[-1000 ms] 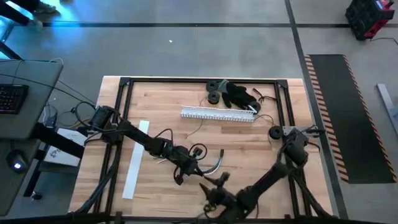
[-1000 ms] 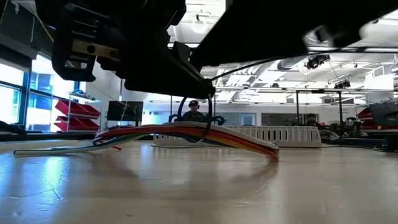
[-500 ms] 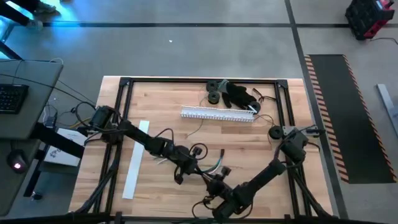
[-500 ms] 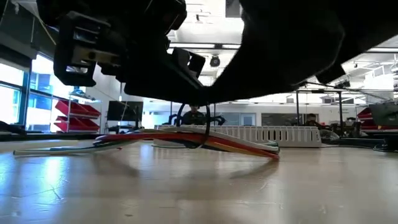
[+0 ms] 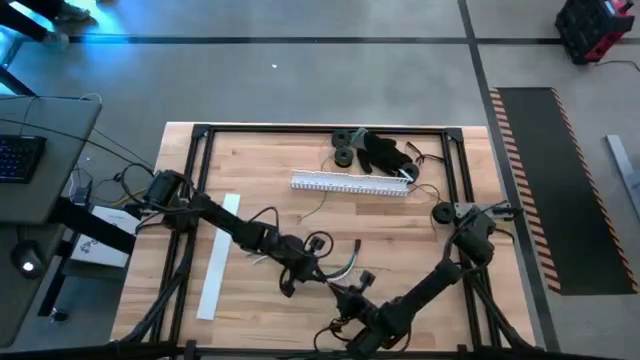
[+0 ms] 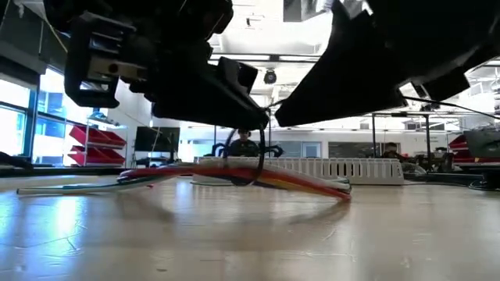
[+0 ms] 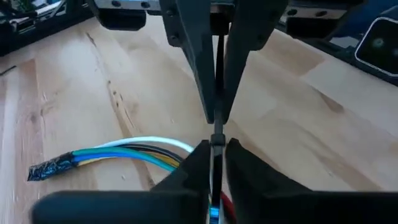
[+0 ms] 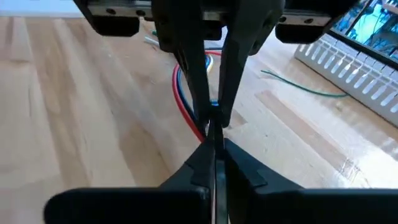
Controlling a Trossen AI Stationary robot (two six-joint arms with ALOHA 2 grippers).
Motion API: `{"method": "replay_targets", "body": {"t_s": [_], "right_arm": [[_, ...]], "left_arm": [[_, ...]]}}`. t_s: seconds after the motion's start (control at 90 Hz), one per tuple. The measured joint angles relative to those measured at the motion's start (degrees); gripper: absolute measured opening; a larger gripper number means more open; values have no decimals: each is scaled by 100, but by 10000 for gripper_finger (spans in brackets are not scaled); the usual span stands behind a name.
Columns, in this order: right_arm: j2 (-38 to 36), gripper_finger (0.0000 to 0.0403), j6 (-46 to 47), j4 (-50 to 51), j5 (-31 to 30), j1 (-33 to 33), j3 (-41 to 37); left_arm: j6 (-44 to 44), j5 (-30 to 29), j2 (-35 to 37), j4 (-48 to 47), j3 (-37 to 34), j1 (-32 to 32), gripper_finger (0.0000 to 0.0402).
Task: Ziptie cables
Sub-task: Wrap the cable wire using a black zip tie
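Left gripper (image 5: 300, 275) clamped on the zip tie (image 6: 254, 168) looped round the cables (image 6: 234, 169) at table centre-front, probably steadying the loop, while right gripper (image 5: 350, 290), just beside, pinches the tie's thin tail, apparently to pull it tight.

The wooden table (image 5: 400, 240) is a pale butcher-block top edged by a black frame, and toward twelve o'clock a long white slotted duct (image 5: 350, 184) lies across it, with a cluster of black round parts (image 5: 372, 150) just beyond and a single black round part (image 5: 441, 213) at about three o'clock. At nine o'clock a flat white strip (image 5: 219, 256) lies lengthwise on the wood. Near the centre, slightly toward six o'clock, the cables (image 5: 345, 266) rest in a shallow arch (red, blue and yellowish strands show), their ends touching the top.
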State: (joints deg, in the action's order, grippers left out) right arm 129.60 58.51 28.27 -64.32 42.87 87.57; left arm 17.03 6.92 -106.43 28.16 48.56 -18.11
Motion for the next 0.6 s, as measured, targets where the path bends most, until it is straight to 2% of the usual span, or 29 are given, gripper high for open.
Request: {"method": "replay_targets", "body": {"t_s": [0.156, 0.289, 0.411, 0.6], "right_arm": [[0, 1, 223, 45, 153, 4, 0], [2, 0, 276, 75, 156, 4, 0], [2, 0, 300, 87, 164, 4, 0], [2, 0, 305, 90, 195, 4, 0]], "left_arm": [[5, 2, -8, -2, 0, -4, 117], [-30, 1, -56, 70, 1, -7, 143], [-89, 25, -134, 407, 4, -4, 141], [-137, 96, -330, 566, 2, -4, 101]]}}
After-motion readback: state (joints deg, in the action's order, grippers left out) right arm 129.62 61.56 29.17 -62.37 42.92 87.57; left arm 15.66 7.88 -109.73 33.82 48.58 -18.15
